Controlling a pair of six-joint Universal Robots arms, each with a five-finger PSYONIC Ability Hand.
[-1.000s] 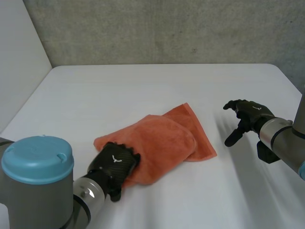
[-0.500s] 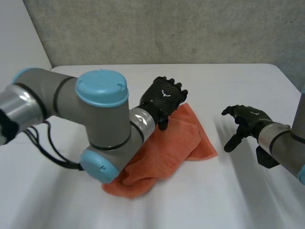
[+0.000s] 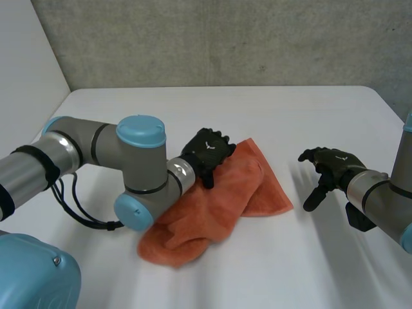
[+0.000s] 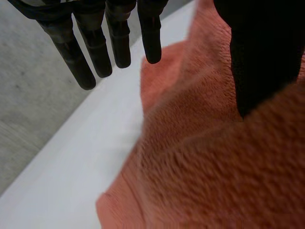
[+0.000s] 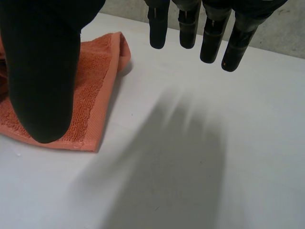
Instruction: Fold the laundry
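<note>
1. The orange towel lies bunched and half-doubled in the middle of the desk — a fold begun, I judge, but not tidy
2. The left hand sits at the towel's 11 o'clock edge; its fingers are straight and spread, gripping nothing, the thumb over the cloth
3. The right hand hovers at the towel's 3 o'clock, apart from it, fingers straight and empty
4. The next move probably calls for flattening the bunch, then pinching an edge — squarely

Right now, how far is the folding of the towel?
Done: the towel lies doubled over on the table, but loosely, layers not lined up. In hand: the left hand, fingers straight, is over its far edge, gripping nothing; the right hand hovers open beside it, apart. Left: square the layers and finish the fold.
</note>
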